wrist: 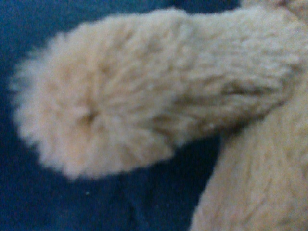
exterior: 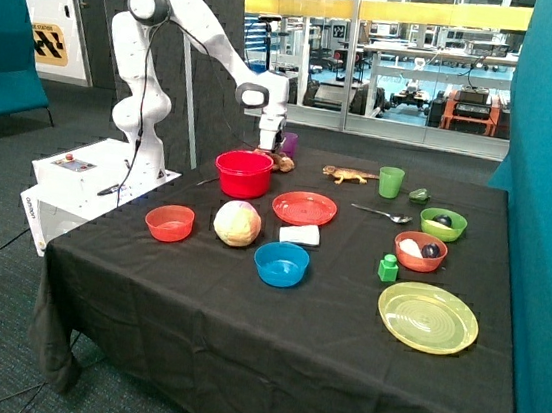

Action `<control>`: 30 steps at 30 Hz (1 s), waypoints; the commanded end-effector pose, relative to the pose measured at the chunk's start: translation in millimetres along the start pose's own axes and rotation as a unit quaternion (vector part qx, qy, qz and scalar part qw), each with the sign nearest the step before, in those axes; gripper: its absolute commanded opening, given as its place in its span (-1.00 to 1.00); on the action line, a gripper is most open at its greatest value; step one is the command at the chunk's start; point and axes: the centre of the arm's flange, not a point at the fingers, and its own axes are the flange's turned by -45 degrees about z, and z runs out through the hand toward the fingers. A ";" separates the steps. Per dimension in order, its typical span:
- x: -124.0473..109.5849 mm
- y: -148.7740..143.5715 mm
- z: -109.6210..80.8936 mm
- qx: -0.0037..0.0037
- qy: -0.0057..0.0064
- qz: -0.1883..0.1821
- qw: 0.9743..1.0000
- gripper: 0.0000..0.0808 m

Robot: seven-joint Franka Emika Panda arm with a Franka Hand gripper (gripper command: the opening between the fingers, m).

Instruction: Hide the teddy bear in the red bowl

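The teddy bear point(exterior: 280, 163), a small brown plush toy, lies on the black tablecloth just behind the red bowl point(exterior: 243, 173), near the table's far edge. The red bowl is deep with tall sides, stands upright and looks empty. My gripper point(exterior: 268, 146) is low over the teddy bear, right behind the bowl's far rim. In the wrist view a furry tan limb of the teddy bear point(wrist: 144, 96) fills most of the picture at very close range, with dark cloth under it.
In front of the red bowl are a small orange-red bowl point(exterior: 169, 222), a pale round ball point(exterior: 238, 223), a blue bowl point(exterior: 280, 263) and a flat red plate point(exterior: 304, 208). A lizard figure point(exterior: 348, 175), green cup point(exterior: 391, 181), spoon point(exterior: 381, 213) and further bowls lie beyond.
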 end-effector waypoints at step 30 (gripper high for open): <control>8.5 15.0 22.5 -0.001 0.002 0.008 1.000 -0.99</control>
